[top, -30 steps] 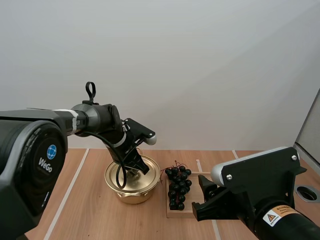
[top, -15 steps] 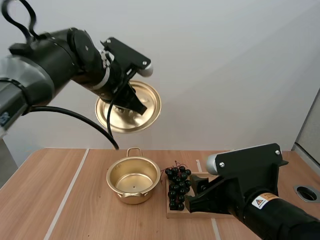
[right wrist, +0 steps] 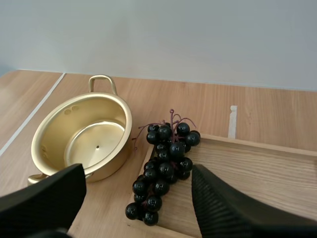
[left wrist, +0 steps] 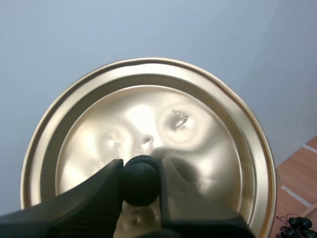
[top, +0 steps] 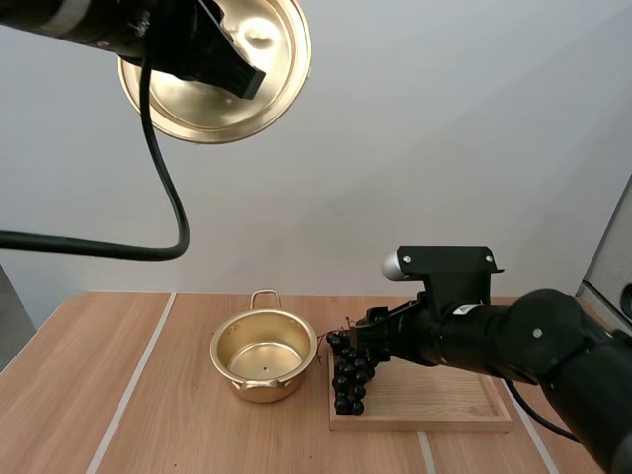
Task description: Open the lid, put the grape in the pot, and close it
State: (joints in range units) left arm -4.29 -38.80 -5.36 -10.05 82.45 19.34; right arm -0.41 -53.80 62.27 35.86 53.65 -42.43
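High above the table my left gripper (top: 232, 74) is shut on the black knob (left wrist: 141, 180) of the gold lid (top: 212, 74), whose shiny top (left wrist: 148, 134) faces the left wrist camera. The gold pot (top: 264, 355) stands open and empty on the table. A bunch of dark grapes (top: 350, 370) lies on the left end of the wooden tray (top: 434, 400). My right gripper (top: 360, 348) hovers open well above the grapes (right wrist: 166, 166), its fingers (right wrist: 223, 208) apart on either side of the bunch, with the pot (right wrist: 84, 141) beside them.
The wooden table (top: 168, 425) has pale stripes running front to back. The right part of the tray (right wrist: 257, 178) is bare wood. My right arm hides the round hole at the right table edge.
My left arm has lifted the lid from mid-height to far above the pot. My right arm has reached forward, bringing its gripper over the grapes.
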